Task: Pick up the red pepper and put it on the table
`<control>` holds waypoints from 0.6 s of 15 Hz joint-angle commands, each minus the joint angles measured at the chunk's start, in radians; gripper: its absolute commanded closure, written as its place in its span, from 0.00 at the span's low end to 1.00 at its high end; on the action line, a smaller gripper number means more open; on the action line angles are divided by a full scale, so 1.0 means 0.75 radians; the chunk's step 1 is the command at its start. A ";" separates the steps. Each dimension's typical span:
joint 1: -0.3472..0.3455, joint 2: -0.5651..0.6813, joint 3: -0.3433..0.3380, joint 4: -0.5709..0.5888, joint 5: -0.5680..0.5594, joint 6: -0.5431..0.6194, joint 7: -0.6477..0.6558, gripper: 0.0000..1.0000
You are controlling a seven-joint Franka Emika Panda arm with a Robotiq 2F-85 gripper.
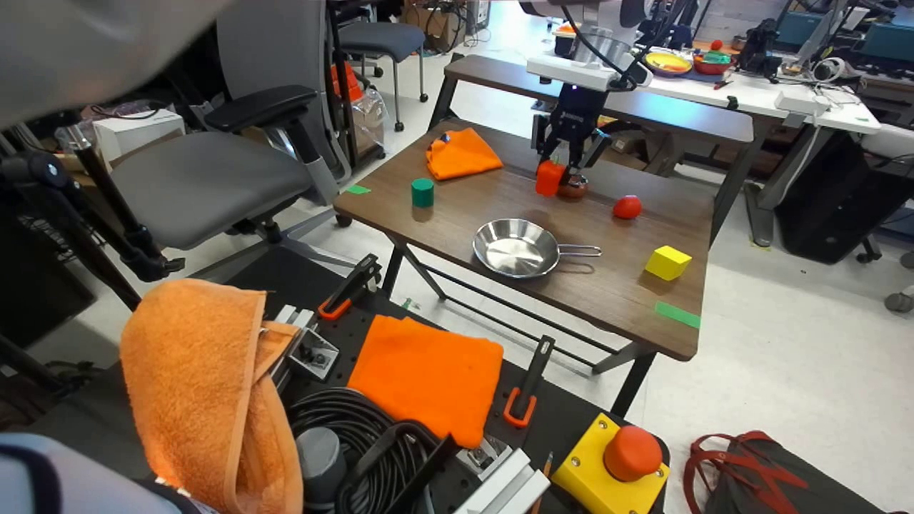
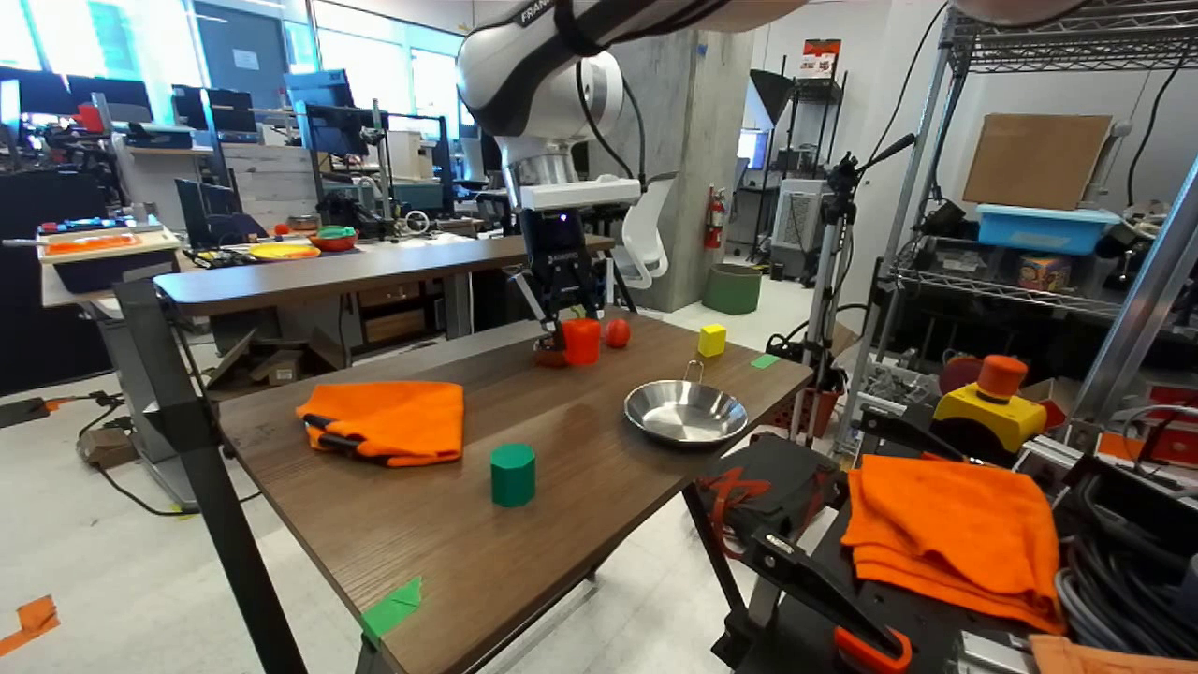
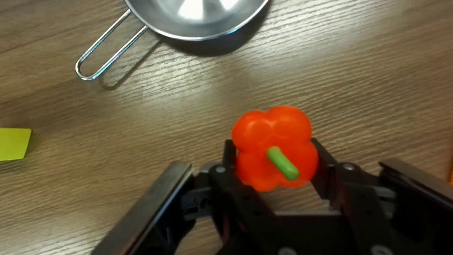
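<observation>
The red pepper (image 3: pixel 272 132) with its green stem is between the two fingers of my gripper (image 3: pixel 272 150) in the wrist view, with a finger at each side. The gripper is shut on it. The pepper also shows in both exterior views (image 1: pixel 548 178) (image 2: pixel 582 342). It looks held upright a little above the brown table (image 1: pixel 464 203), with a dark shadow below it. A small brown round bowl-like thing (image 1: pixel 574 187) is right beside the pepper and partly hidden by it and by the fingers. It does not show in the wrist view.
A steel pan (image 1: pixel 515 250) lies near one table edge. A red tomato-like thing (image 1: pixel 628 207), a yellow block (image 1: pixel 668 263), a green cylinder (image 1: pixel 422 193) and a folded orange cloth (image 1: pixel 464 155) are on the table. A raised shelf (image 1: pixel 685 118) runs behind the gripper.
</observation>
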 commanded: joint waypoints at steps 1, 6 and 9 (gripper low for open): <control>-0.008 0.162 -0.003 0.253 0.000 -0.168 0.022 0.75; -0.015 0.259 -0.005 0.352 -0.011 -0.249 0.045 0.75; -0.016 0.264 -0.010 0.382 -0.009 -0.267 0.051 0.24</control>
